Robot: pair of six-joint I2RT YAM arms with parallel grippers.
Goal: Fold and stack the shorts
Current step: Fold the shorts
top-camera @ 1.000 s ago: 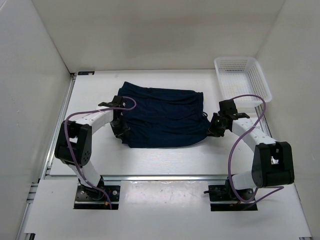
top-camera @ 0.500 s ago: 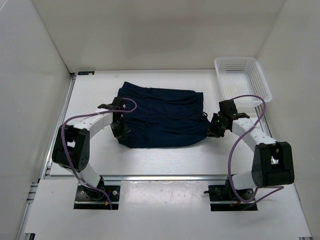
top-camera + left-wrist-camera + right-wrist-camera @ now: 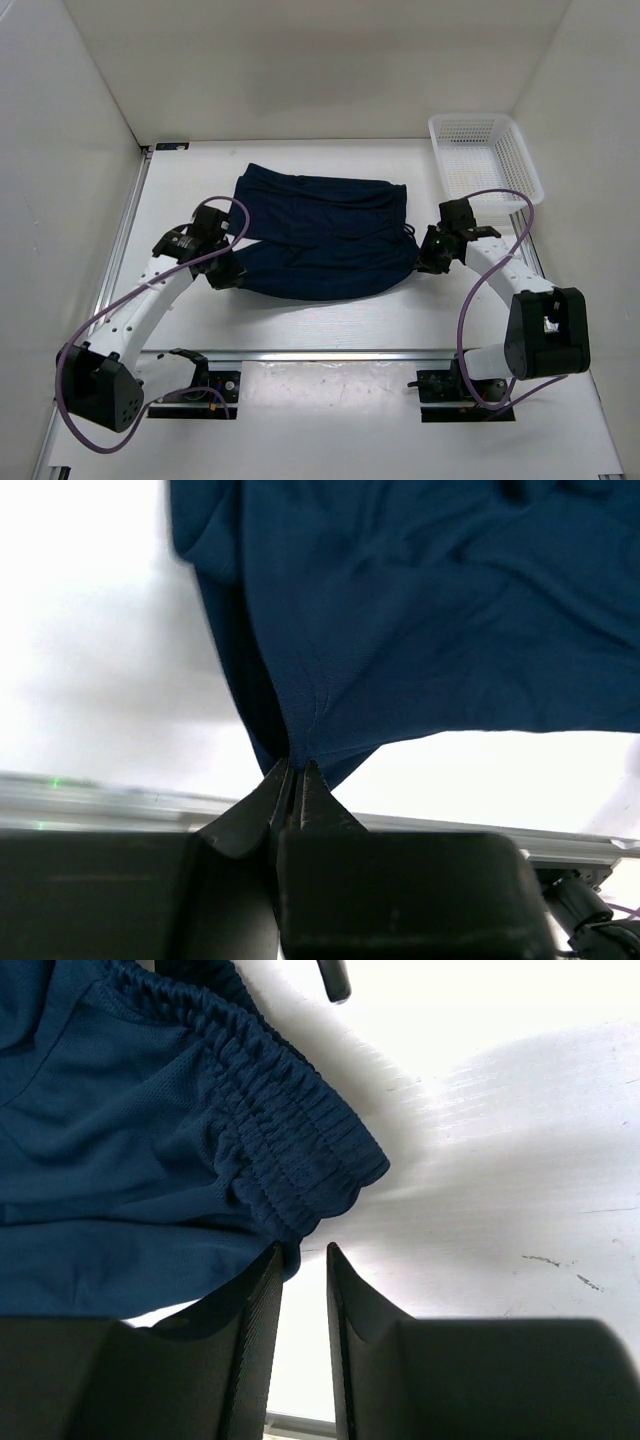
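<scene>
- Table (image 3: 300,318): white, walled on three sides. I see both arms reaching in from the near edge.
- Shorts (image 3: 325,235): spread flat across the middle of the table, waistband (image 3: 290,1130) to the right, leg hems to the left. The near-left corner is drawn up into a point and rumpled.
- Left arm (image 3: 150,300): stretched from its base toward the near-left corner of the shorts.
- Right arm (image 3: 500,265): bent at the elbow, its wrist at the right edge of the shorts.
- Basket (image 3: 527,160): white mesh, far-right corner of the table, apart from the shorts.
- Left gripper (image 3: 295,767): jaws pressed together on the near-left corner; its wrist view shows fabric puckering out from the tips.
- Right gripper (image 3: 303,1252): jaws narrowly apart, table showing between them. The near end of the waistband sits right at the tips, touching the left finger (image 3: 262,1290). It is not pinched.
</scene>
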